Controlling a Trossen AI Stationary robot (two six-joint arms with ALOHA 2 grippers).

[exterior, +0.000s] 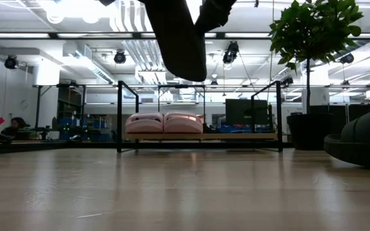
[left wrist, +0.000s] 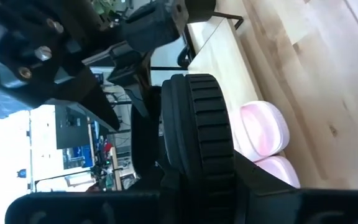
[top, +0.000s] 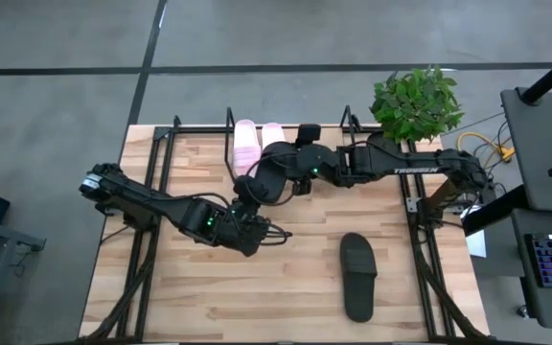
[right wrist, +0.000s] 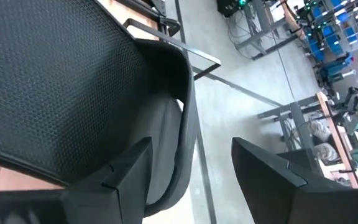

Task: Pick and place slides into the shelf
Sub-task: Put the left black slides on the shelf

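Lying nearest, at the low camera's edge: loose black slide, flat on the table, untouched.

- Other black slide is up in the air mid-table, ridged sole showing.
- Left gripper seems clamped on it.
- Right gripper is close alongside, claw half open, floor showing in the gap, strap against one of its fingers.
- Pink slides sit side by side on the shelf, well beyond.

Judgement: handover step, left gripper to right. Then keep the slide level, clear the front bar, set it beside the pink pair without nudging them, and release only once the sole rests on the board.
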